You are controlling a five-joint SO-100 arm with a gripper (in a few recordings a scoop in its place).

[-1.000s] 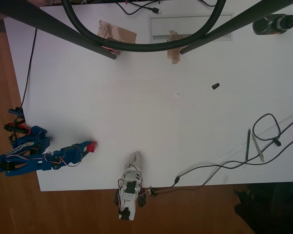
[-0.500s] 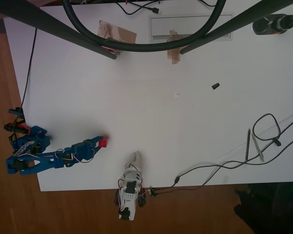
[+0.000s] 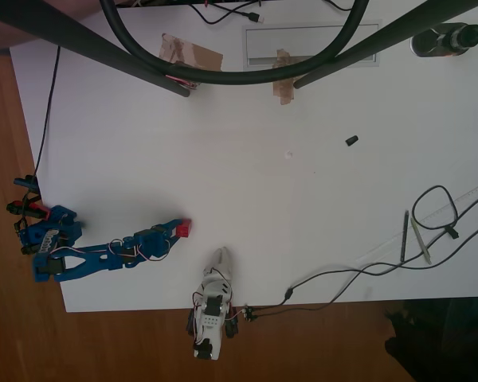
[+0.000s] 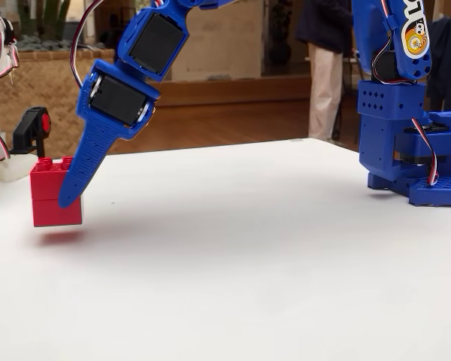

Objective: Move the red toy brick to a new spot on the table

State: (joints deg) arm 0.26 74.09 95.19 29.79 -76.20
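One small bright red studded plastic brick [image 4: 54, 192] rides clamped in the blue two-finger gripper [image 4: 64, 197], just above the white matte table [image 3: 303, 199] near its bottom edge; carrying underway; lowering and release come next.

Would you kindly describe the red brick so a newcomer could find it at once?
On the white table, follow the blue arm out to its gripper. The red brick sits clamped there, raised just off the surface in the fixed view, unlike the small black piece lying far away.
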